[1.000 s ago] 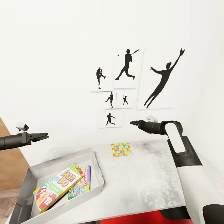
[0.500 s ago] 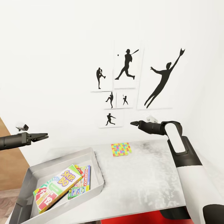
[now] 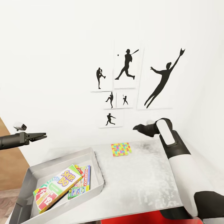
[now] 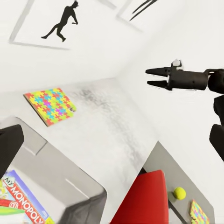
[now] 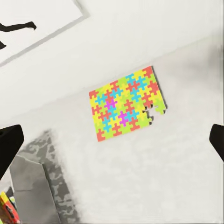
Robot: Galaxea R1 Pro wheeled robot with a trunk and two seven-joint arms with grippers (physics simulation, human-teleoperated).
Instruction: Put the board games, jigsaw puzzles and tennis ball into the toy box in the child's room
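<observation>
Right arm (image 3: pixel 135 127) shifted slightly left, jaws parted, empty, above jigsaw puzzle (image 3: pixel 121 149); left claw (image 3: pixel 43 135) parted over toy box (image 3: pixel 96 161).

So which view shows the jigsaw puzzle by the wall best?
The right wrist view: the jigsaw puzzle sits large and central, its notched corner clear. The head view shows it small and foreshortened; the left wrist view shows it small and slanted.

Both arms are raised and reach forward. The left hand (image 3: pixel 43 135) looks open and empty. The right hand (image 4: pixel 150 77) holds its fingers parted, gripping nothing.
</observation>
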